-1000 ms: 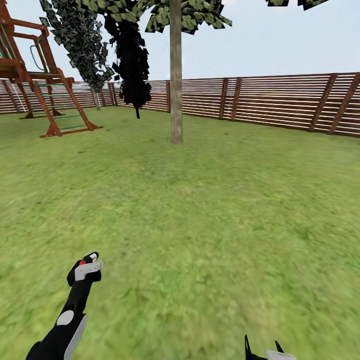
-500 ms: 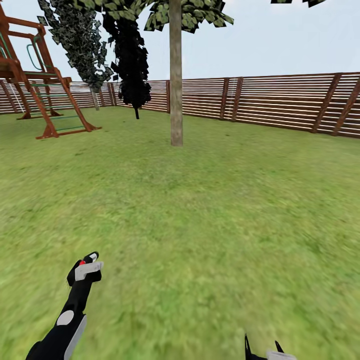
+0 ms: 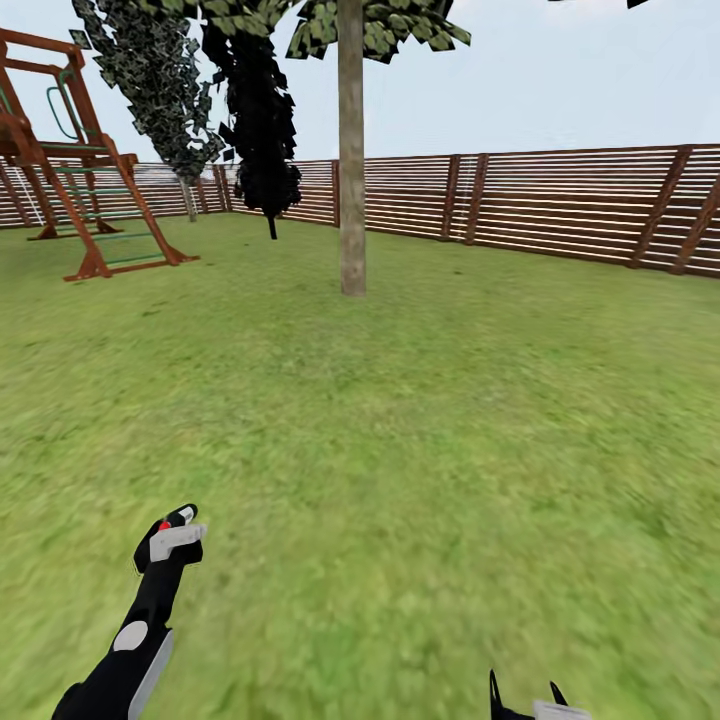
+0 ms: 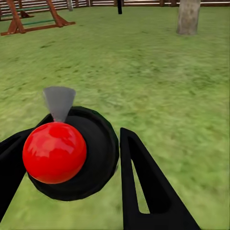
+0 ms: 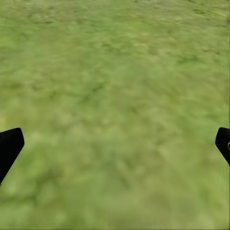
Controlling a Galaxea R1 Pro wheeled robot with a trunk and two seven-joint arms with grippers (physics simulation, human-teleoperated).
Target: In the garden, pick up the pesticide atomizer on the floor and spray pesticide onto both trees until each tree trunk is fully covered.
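**Atomizer in the left end effector, tree trunk ahead on the lawn**

Left end effector (image 3: 172,530) sits at the near left of the head view, its dark arm rising from the bottom edge, clamped on the pesticide atomizer (image 3: 175,519), of which a small red and black top shows. At the near right, the tips of the right end effector (image 3: 522,692) poke up from the bottom edge, set apart. Green lawn (image 3: 420,450) runs far ahead to a brown slat fence (image 3: 560,205). A pale grey-beige tree trunk (image 3: 351,160) stands upright in the middle distance, its jagged foliage at the top edge. Farther left near the fence stand a second tree (image 3: 160,90) with speckled foliage and a black-leaved one (image 3: 262,120). A red-brown wooden play frame (image 3: 75,190) stands at the far left.

From the left wrist, the black fingers (image 4: 143,187) close around the atomizer's black round body (image 4: 96,153), with its red ball (image 4: 54,152) and a grey cone-shaped nozzle (image 4: 59,102). The trunk's base (image 4: 188,17) rises from the grass far ahead.

From the right wrist, two black fingertips (image 5: 9,146) stand wide apart at opposite edges with nothing between them, over blurry grass (image 5: 115,110).
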